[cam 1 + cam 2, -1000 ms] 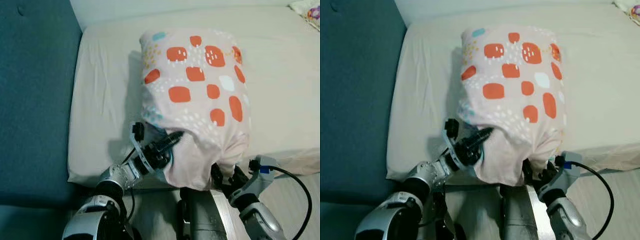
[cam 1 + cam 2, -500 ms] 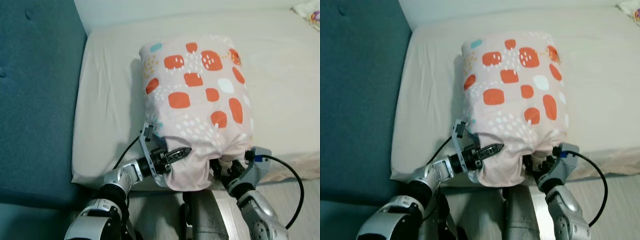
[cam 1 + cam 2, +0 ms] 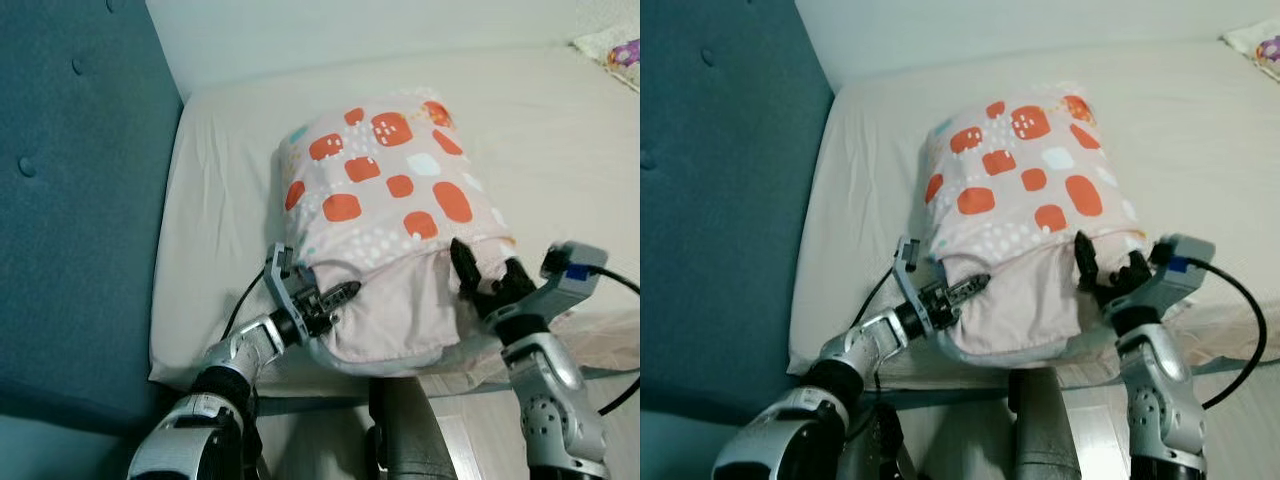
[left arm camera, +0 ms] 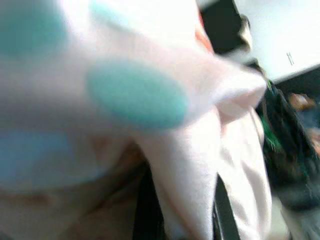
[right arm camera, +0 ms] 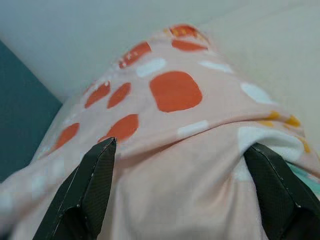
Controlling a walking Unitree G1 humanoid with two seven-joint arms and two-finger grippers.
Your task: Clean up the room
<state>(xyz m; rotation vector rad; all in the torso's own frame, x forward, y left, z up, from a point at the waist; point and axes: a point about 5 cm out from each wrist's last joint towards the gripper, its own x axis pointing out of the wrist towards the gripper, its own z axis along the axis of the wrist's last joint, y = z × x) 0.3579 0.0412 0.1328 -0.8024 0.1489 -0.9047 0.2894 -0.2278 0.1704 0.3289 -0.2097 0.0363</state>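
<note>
A pink pillow (image 3: 385,215) patterned with orange, white and teal patches lies on the bed (image 3: 560,130), near the mattress's front edge, its plain pink open end turned toward the robot. The left claw (image 3: 338,296) is at the pillow's near left corner, its black fingers pinched closed on a fold of the pillowcase fabric; the left wrist view shows that fabric bunched between them. The right claw (image 3: 487,277) sits at the near right corner with its two fingers spread wide apart, gripping nothing, the cloth just ahead of their tips. A teal padded headboard (image 3: 70,200) stands along the bed's left side. Another patterned cushion (image 3: 612,45) peeks in at the far right corner.
</note>
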